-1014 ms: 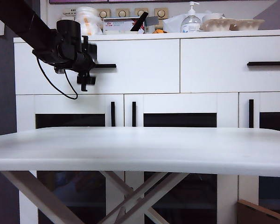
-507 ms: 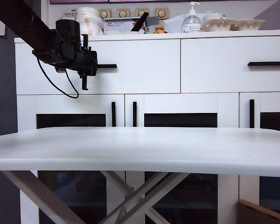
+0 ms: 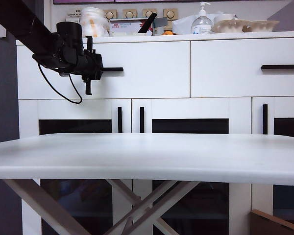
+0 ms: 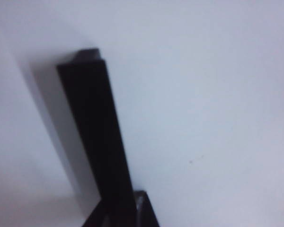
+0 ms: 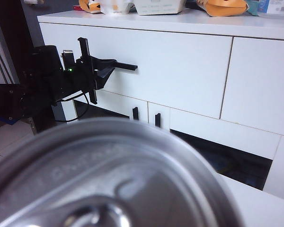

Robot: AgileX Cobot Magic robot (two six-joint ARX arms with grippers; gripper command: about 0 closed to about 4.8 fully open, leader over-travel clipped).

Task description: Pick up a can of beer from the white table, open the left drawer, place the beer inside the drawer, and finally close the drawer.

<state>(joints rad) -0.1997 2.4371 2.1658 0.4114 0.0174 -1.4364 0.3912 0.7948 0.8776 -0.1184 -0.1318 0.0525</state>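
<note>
In the exterior view, our left end effector [image 3: 94,69] pinches the short black bar handle [image 3: 112,69] of the left white drawer front [image 3: 147,68], above the white counter [image 3: 147,156]. The left wrist view shows that handle [image 4: 97,137] gripped. In the right wrist view, the silver aluminium beer can [image 5: 109,175] fills the foreground; whether our right end effector holds it we cannot tell. It is likely light, slippery and dentable, so it is best gripped mid-body.

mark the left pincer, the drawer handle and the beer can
left pincer [image 3: 102,69], exterior view, tips shut on the handle.
drawer handle [image 3: 113,69], exterior view, bare right part of the bar.
beer can [image 5: 109,175], right wrist view, silver lid.
</note>
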